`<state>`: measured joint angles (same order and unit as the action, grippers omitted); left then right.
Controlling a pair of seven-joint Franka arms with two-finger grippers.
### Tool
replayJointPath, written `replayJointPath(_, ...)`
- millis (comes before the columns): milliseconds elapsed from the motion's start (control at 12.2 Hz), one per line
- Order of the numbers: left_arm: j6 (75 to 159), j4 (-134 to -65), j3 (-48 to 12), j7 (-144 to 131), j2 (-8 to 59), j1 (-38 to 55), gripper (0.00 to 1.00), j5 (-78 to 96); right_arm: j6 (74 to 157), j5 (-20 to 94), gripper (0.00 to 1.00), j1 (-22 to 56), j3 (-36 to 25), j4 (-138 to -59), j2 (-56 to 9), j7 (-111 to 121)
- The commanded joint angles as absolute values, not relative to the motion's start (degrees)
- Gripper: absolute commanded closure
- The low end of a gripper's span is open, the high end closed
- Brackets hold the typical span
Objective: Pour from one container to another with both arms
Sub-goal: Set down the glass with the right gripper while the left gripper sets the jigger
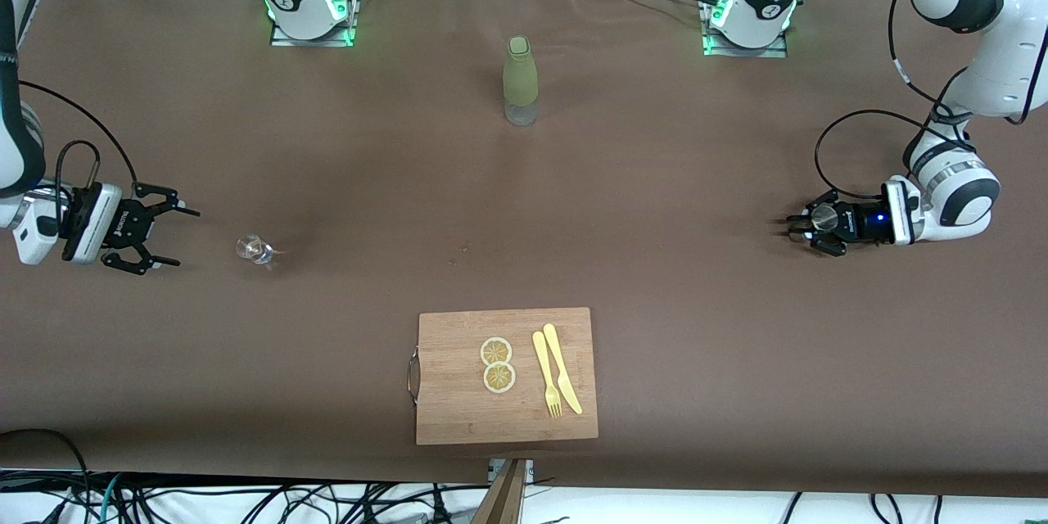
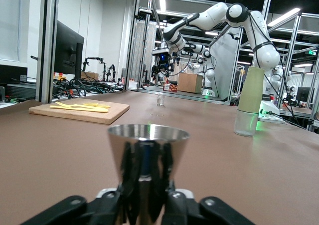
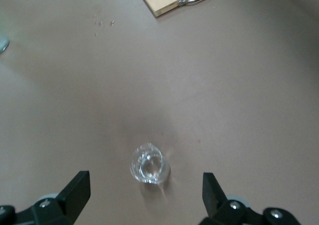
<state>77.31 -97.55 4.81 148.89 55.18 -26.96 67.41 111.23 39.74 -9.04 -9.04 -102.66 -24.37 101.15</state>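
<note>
A small metal cup (image 1: 824, 218) stands on the table toward the left arm's end, flaring wide at its rim (image 2: 148, 133). My left gripper (image 1: 806, 228) (image 2: 145, 201) lies low and level, shut on the cup's narrow lower part. A small clear glass (image 1: 255, 249) (image 3: 147, 163) stands on the table toward the right arm's end. My right gripper (image 1: 164, 236) (image 3: 144, 185) is open beside it, the glass just ahead of its spread fingertips and untouched. An olive-green bottle (image 1: 521, 80) (image 2: 250, 99) with a clear base stands upright between the two arm bases.
A wooden cutting board (image 1: 458, 409) (image 2: 79, 113) with a metal handle lies near the table's front edge, carrying two lemon slices (image 1: 497, 364), a yellow fork (image 1: 546, 372) and a yellow knife (image 1: 563, 367). Bare brown table lies between the cup, glass and bottle.
</note>
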Motion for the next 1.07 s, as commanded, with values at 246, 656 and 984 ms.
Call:
replayJointPath(246,75.6,-95.9,6.5,150.4,56.0,-26.6,0.0,65.5,121.0,34.1,0.0,-1.8,-10.0,-104.1,-21.8,81.4)
replayJointPath(656,75.5,-89.8,8.4,149.8,56.2,-27.1,0.0,61.4,121.6,20.6,0.0,2.2,-9.5,-103.8,-18.2,55.4)
replayJointPath(984,75.1,-84.4,11.8,147.1,56.1,-27.2,0.0,56.5,121.5,7.0,0.0,3.8,-5.9,-103.8,-15.5,33.8)
